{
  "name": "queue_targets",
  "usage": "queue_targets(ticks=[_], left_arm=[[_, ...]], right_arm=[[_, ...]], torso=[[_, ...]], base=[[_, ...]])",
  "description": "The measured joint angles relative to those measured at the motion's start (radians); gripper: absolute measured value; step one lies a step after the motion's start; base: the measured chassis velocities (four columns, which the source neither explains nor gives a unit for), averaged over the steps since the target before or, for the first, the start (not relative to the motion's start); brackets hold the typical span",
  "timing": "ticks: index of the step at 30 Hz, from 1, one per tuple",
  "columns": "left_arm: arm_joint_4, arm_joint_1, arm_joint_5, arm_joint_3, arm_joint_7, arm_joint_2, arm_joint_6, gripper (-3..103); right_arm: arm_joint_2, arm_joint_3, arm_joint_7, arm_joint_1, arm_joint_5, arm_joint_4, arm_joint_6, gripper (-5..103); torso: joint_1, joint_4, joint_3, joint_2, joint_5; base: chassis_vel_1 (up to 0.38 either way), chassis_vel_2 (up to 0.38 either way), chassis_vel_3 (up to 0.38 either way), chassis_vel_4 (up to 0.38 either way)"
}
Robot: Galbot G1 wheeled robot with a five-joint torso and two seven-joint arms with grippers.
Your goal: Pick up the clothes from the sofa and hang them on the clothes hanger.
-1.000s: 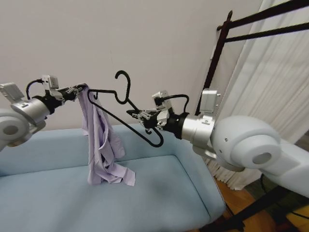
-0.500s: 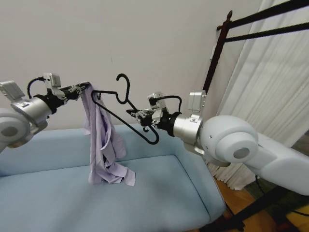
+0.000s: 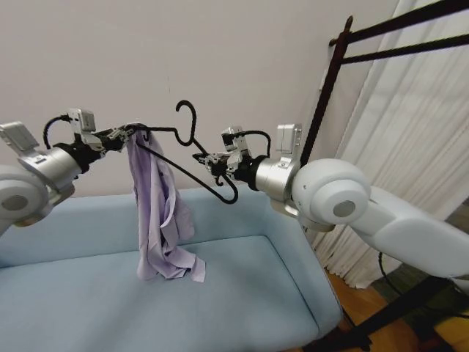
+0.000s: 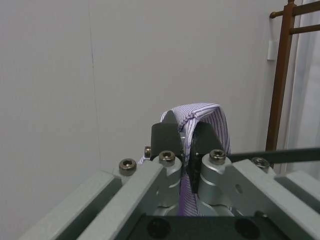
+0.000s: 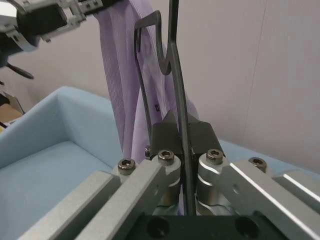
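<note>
Left gripper [image 3: 125, 134] pinches the limp, striped lilac shirt [image 3: 155, 213]; right gripper [image 3: 212, 163] clamps a hanger [image 5: 180, 95] seemingly inside it.

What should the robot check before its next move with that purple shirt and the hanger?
1. Left end effector grips the shirt: ok, shut on a fold of the fabric.
2. Right end effector grips the hanger: ok, shut on its black wire.
3. Hanger tip has reached the shirt: ok, it meets the fabric beside the left end effector.
4. Hanger tip is inside the shirt's opening: cannot tell.
5. Shirt is spread over both hanger shoulders: not ok, it hangs bunched in one strip.
6. Shirt hem is clear of the sofa: cannot tell.
</note>
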Motion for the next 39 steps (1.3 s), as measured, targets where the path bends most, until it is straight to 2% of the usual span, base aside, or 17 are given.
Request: queue_targets(ticks=[7,12,19,32,39], left_arm=[[0.001,-0.005,0.001,-0.001,0.000,-0.005,0.000,3],[-0.008,-0.010,0.000,-0.005,0.000,-0.007,0.000,3],[-0.013,-0.017,-0.001,-0.018,0.000,0.002,-0.001,3],[0.025,-0.018,0.027,0.009,0.002,-0.012,-0.007,3],[0.013,-0.022,0.025,0.010,0.001,-0.007,-0.007,3]], right_arm=[[-0.011,-0.009,-0.002,-0.013,-0.022,-0.015,-0.006,2],[0.007,-0.021,0.011,-0.010,-0.039,-0.045,-0.009,2],[0.022,-0.031,0.010,-0.008,-0.107,-0.110,-0.015,2],[-0.030,0.008,0.010,-0.006,-0.101,-0.062,-0.016,2],[-0.004,0.006,0.009,-0.008,-0.112,-0.076,-0.016,2]], torso=[[0.000,0.0001,0.000,0.000,-0.0001],[0.000,0.0001,0.000,0.000,-0.0001],[0.000,0.0002,0.000,0.000,-0.0001],[0.000,-0.0001,0.000,0.000,-0.0001],[0.000,0.0001,0.000,0.000,-0.0001]], base=[[0.000,0.000,0.000,0.000],[0.000,0.000,0.000,0.000],[0.000,0.000,0.000,0.000],[0.000,0.000,0.000,0.000],[0.000,0.000,0.000,0.000]])
